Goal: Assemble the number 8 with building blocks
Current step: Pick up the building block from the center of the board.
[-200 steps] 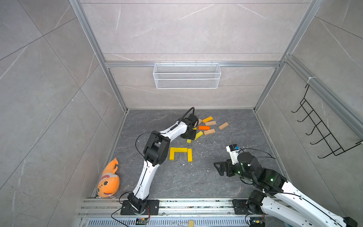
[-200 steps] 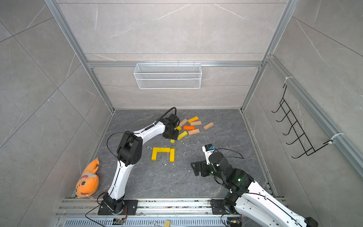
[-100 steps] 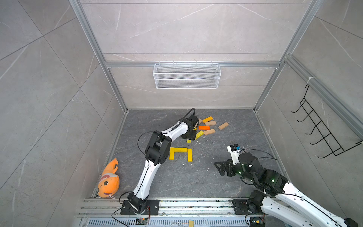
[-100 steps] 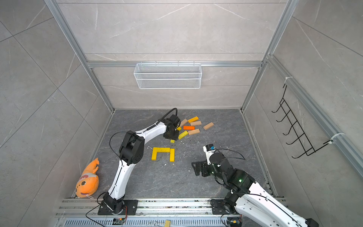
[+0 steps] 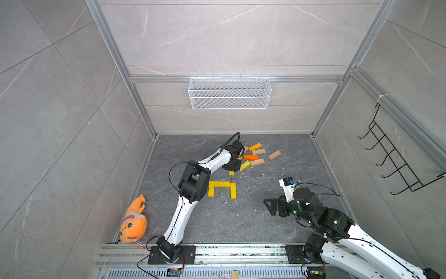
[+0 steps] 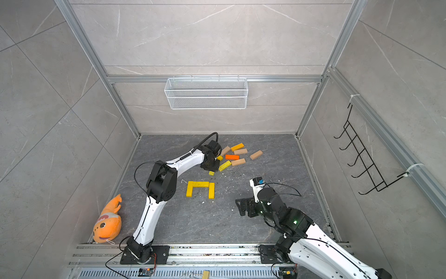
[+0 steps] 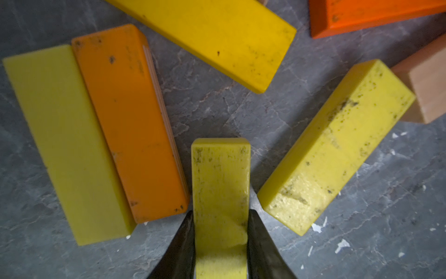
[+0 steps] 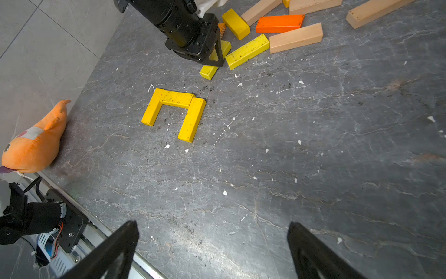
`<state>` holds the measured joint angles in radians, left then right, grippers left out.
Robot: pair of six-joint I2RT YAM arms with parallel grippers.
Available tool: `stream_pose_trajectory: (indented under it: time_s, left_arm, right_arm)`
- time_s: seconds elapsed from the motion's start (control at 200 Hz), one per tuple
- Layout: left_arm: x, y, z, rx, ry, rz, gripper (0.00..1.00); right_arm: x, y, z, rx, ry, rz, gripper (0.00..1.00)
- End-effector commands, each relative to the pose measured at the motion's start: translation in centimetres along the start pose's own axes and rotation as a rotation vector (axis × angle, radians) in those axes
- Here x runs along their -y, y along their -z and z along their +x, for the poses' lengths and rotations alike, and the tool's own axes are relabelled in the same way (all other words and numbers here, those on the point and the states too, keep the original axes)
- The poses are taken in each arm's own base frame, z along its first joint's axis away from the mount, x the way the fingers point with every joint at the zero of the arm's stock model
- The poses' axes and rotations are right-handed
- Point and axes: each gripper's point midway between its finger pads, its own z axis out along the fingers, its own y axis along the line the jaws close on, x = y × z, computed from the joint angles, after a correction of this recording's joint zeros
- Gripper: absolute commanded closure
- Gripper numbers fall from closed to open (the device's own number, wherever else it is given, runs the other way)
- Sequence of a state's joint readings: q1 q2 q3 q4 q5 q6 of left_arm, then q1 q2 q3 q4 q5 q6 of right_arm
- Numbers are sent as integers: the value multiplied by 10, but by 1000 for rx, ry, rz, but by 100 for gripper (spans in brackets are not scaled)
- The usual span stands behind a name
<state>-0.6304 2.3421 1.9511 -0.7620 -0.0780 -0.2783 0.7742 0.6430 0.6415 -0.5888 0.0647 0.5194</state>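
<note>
My left gripper (image 7: 220, 217) is shut on a yellow building block (image 7: 220, 183), both fingers pressed against its long sides. In both top views this gripper (image 5: 233, 166) points down at the near edge of the loose pile, and the block's end (image 6: 211, 173) sticks out below it at floor level. Around it lie loose building blocks: yellow (image 7: 337, 145), orange (image 7: 130, 120), bright orange (image 5: 251, 157) and tan (image 5: 257, 162). Three yellow blocks (image 5: 222, 184) form an arch shape on the floor nearer me. My right gripper (image 8: 212, 232) hangs open and empty over bare floor at the front right (image 5: 270, 205).
An orange plush fish (image 5: 134, 222) lies against the left wall. A white wire basket (image 5: 229, 93) hangs on the back wall and a black hook rack (image 5: 395, 164) on the right wall. White crumbs dot the grey floor (image 8: 313, 145). A metal rail (image 5: 241, 251) runs along the front.
The left gripper's jaws have closed onto the yellow block at the pile's near edge. Both arms have otherwise stayed about where they were.
</note>
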Motion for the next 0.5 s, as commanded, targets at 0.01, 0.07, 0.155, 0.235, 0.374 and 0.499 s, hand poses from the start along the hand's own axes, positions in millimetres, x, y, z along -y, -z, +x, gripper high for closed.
stream_pose_trajectory:
  time_s: [0.01,0.07,0.155,0.235,0.374,0.499]
  left_arm:
    - [12,67,-17,114,-108,31,71]
    - [16,81,-13,138,-140,45,72]
    - [23,100,-1,159,-193,94,72]
    - [27,116,18,160,-247,122,71]
    - [33,134,62,158,-310,159,72]
    - [35,140,106,141,-320,168,71]
  right_arm:
    - [0,4,0,3,13,3,1]
    - [-2,5,-1,3,22,-9,1]
    - [-6,8,-3,-2,54,-25,2]
    - [-10,12,-5,-6,78,-42,2]
    - [-17,14,-7,-16,90,-68,2]
    - [-22,11,-8,-26,86,-85,3]
